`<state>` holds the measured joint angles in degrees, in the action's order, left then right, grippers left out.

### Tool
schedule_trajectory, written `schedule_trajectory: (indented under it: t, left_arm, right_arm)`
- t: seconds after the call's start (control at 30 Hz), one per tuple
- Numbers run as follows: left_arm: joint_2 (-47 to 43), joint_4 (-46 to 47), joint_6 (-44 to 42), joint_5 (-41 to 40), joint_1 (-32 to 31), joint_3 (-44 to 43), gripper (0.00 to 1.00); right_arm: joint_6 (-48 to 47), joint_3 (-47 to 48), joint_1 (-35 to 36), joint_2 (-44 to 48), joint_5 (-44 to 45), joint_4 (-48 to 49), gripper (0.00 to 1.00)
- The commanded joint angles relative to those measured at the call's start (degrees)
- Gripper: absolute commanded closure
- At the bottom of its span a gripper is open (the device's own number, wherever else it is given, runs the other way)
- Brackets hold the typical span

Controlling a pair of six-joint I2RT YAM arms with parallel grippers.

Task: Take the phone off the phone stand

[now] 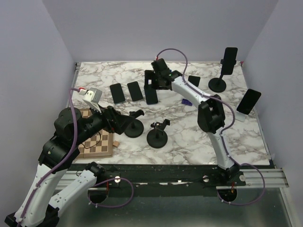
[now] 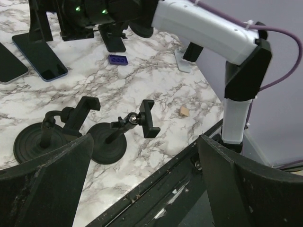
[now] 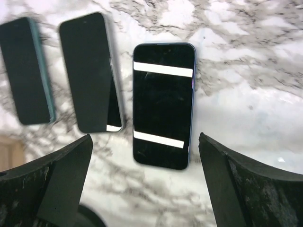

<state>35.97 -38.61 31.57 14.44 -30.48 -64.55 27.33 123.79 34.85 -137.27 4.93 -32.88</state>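
Right gripper [image 3: 144, 136] was spread wide and angled down at the phone [image 3: 163, 118]. The phone lay flat and screen-up on the marble table [image 1: 189, 137] below the two fingers, with neither one touching it. So nothing was held there. In the top view it sat at about 11 o'clock from the table's middle, as the right-hand end of a row of three. A second flat phone [image 3: 90, 71] was just beside it at 9 o'clock and a third phone [image 3: 28, 71] came after that. All three were close but none overlapped.

Left gripper [image 2: 144, 142] was also fully wide with nothing in it. It hung over the near-left part of the table and looked at two bare black phone stands. The nearer stand [image 2: 111, 142] was at roughly 6 o'clock from the flat phone and the other stand [image 2: 35, 142] at about 7 o'clock. Both had empty clamps and round bases on the marble.

Other stuff:
- A dark phone on a tall black stand [image 1: 228, 64] stood at 2 o'clock near the back right corner.
- Another phone [image 1: 248, 101], propped on a white stand, was at 3 o'clock by the right edge.
- A little blue brick [image 2: 118, 60] was close to the middle.
- A chessboard [image 1: 97, 144] sat at 8 o'clock, partly under the left arm.
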Motion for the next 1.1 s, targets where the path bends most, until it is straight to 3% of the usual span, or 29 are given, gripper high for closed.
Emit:
schedule_trajectory:
  t: [0.0, 0.2, 0.5, 0.83, 1.07]
  left_arm:
    - [-0.73, 1.78, 2.17, 3.42, 0.16, 0.75, 0.01]
    - [0.16, 0.68, 0.95, 4.82, 0.21, -0.4, 0.01]
    - [4.89, 0.55, -5.05, 8.65, 0.42, -3.93, 0.01]
    - [8.66, 3.95, -11.52, 12.57, 0.51, -3.16, 0.01]
    - [10.13, 8.3, -12.12, 17.57, 0.51, 0.18, 0.02]
  right_arm:
    - [-4.44, -6.96, -0.61, 13.54, -1.35, 1.17, 0.0]
    - [-6.43, -23.27, -5.6, 31.07, 1.74, 6.82, 0.0]
    - [-4.68, -38.4, -23.98, 49.66, 1.84, 16.52, 0.0]
    - [-1.66, -36.7, -41.73, 46.59, -4.24, 21.65, 0.0]
    - [0.22, -35.42, -48.3, 39.08, -16.9, 31.55, 0.0]
